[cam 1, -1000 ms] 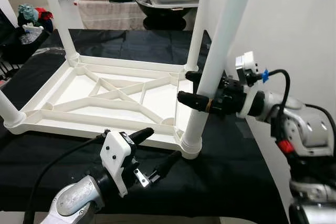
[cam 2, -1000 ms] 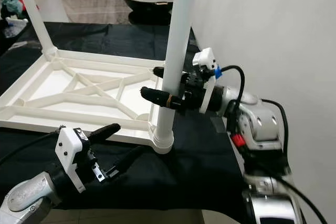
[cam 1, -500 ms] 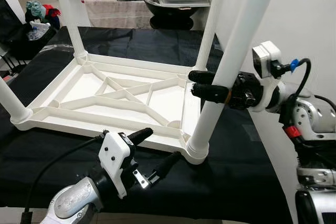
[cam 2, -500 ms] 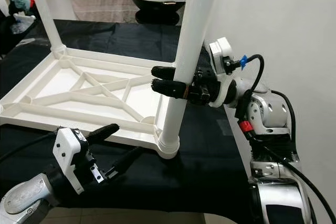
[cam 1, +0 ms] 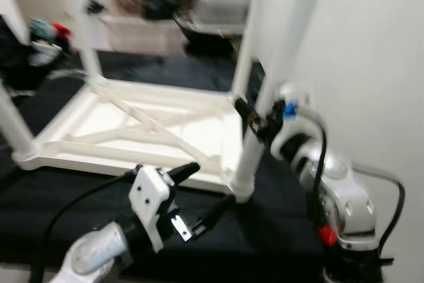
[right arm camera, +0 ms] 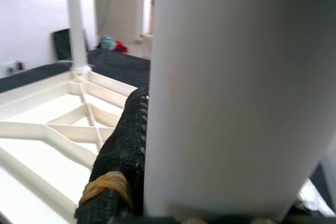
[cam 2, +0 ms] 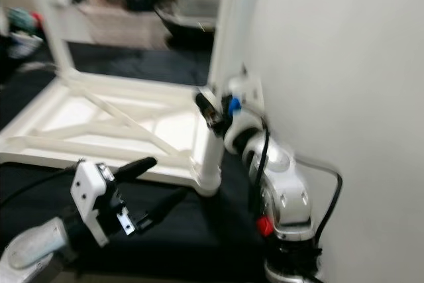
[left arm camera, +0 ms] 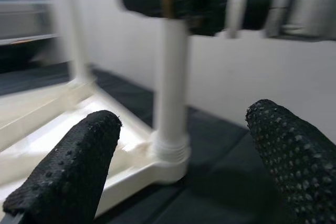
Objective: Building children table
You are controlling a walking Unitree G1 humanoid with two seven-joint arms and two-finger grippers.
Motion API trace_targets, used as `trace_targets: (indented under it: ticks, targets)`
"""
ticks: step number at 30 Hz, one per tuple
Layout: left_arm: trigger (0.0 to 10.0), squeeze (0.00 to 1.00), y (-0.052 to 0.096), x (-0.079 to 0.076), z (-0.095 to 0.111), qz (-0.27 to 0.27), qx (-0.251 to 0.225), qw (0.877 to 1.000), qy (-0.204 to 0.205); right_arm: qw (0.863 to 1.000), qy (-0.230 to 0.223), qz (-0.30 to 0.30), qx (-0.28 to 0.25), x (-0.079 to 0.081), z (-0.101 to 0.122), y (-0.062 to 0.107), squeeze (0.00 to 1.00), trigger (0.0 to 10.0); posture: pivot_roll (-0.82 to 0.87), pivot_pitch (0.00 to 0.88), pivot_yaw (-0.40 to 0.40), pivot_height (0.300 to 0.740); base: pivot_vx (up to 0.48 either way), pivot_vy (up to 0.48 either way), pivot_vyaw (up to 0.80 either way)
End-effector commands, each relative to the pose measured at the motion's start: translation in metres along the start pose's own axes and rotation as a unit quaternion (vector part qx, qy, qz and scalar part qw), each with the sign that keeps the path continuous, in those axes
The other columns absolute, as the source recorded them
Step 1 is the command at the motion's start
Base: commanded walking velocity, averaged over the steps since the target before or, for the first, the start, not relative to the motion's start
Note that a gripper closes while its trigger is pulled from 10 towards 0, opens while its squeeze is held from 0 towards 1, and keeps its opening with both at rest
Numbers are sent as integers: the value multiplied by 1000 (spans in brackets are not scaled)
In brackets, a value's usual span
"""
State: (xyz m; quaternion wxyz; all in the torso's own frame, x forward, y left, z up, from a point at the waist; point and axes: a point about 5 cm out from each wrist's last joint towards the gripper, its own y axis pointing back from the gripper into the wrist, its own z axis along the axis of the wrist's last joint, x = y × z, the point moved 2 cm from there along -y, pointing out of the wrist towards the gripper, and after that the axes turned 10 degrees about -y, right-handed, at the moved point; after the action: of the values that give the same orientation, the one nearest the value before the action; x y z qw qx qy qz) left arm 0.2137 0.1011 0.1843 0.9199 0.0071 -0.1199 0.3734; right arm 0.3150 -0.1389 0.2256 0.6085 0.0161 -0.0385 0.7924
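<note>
Table top [cam 1: 126,124] lies upside down on the black cloth [cam 1: 278,223], its ribbed white underside up and white legs rising from the corners. The step in hand looks like seating the near right leg [cam 1: 265,117] in its corner socket [cam 1: 242,187] — the other legs in view appear already fitted.

The right gripper [cam 1: 255,122] is at that leg about midway up, one black finger [right arm camera: 118,171] pressed along its side in the right wrist view. Its fingers look clamped on the leg, though the eye views are blurred and I judge that mostly from the wrist picture, where the white tube sits tight against the finger. The left gripper [cam 1: 199,190] hangs low in front of the table's near edge, touching nothing; its fingers [left arm camera: 68,171] stand well apart, with the leg's foot and socket between them in the left wrist view.

Next move, as I read it: push or twist the leg down until its collar sits flush in the socket, keeping it upright so it does not bind. The left gripper could brace the frame near the corner — the light plastic top may slide on the cloth otherwise. The wall [cam 1: 371,64] is just beside the right arm, leaving little room to swing.

No brand, label or writing can be read; the shelf clutter behind is too blurred.
</note>
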Motion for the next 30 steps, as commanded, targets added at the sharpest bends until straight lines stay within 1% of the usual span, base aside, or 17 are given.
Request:
trace_targets:
  ticks: [1,2,5,7,8,10,11,13,14,16,18,19,20,21,23,29,30]
  targets:
    - [10000,0,-3,0,-2,-5,0,1000,0,987,41,-64,140,-22,-56,9,0,0,-61,72,-86,740,0,0,0]
    - [10000,0,-3,0,-2,-5,0,1000,0,987,41,-64,140,-22,-56,9,0,0,-61,72,-86,740,0,0,0]
    - [10000,0,-7,0,-2,-9,-3,1000,-1,989,34,-47,134,-6,-52,-6,0,0,-63,58,-88,740,0,0,0]
    - [10000,0,-7,1,-2,-9,-5,1000,-1,990,22,-36,133,2,-51,-10,0,0,-66,56,-86,740,0,0,0]
    - [10000,0,-8,1,-2,-9,-6,1000,-2,991,8,-25,128,7,-50,-13,0,10000,-64,57,-86,740,0,0,0]
    - [10000,0,-8,1,-2,-9,-6,1000,-2,992,-1,-18,125,11,-49,-14,0,10000,-64,57,-86,740,0,0,0]
    - [10000,0,-9,0,-2,-11,-5,1000,-1,995,-49,37,82,29,-36,-19,533,10000,-67,56,-80,740,0,0,0]
    - [10000,0,-9,-1,-3,-12,-5,1000,-1,995,-63,54,63,34,-30,-20,533,10000,-67,56,-80,740,0,0,0]
    - [10000,0,-8,-1,-3,-13,-4,1000,-1,994,-74,75,36,34,-20,-21,1000,10000,-69,57,-76,740,0,0,0]
    - [10000,0,-8,-1,-3,-13,-4,1000,0,993,-77,84,20,33,-14,-21,1000,10000,-71,59,-75,740,0,0,0]
    - [10000,0,-9,-2,-2,-15,-5,1000,1,984,-106,144,-5,31,-2,-17,1000,10000,-68,66,-70,740,0,0,0]
    - [10000,0,-9,-2,-2,-15,-5,1000,1,984,-106,144,-5,31,-2,-17,1000,10000,-68,66,-70,740,0,0,0]
    - [10000,0,-8,-2,-2,-15,-5,1000,1,977,-91,191,-9,29,3,-13,1000,10000,-69,68,-69,740,0,0,0]
    - [10000,0,-8,-2,-2,-16,-4,1000,1,963,-64,262,-5,27,10,-5,1000,10000,-68,73,-69,740,0,0,0]
    - [10000,0,-6,-2,-3,-16,-1,1000,2,944,-31,329,12,14,20,5,1000,10000,-66,76,-70,740,0,0,0]
    - [10000,0,-6,-3,-3,-17,0,1000,3,906,15,416,74,-5,18,21,1000,10000,-60,81,-64,740,0,0,0]
    - [10000,0,-6,-3,-3,-17,0,1000,3,906,15,416,74,-5,18,21,1000,10000,-60,81,-64,740,0,0,0]
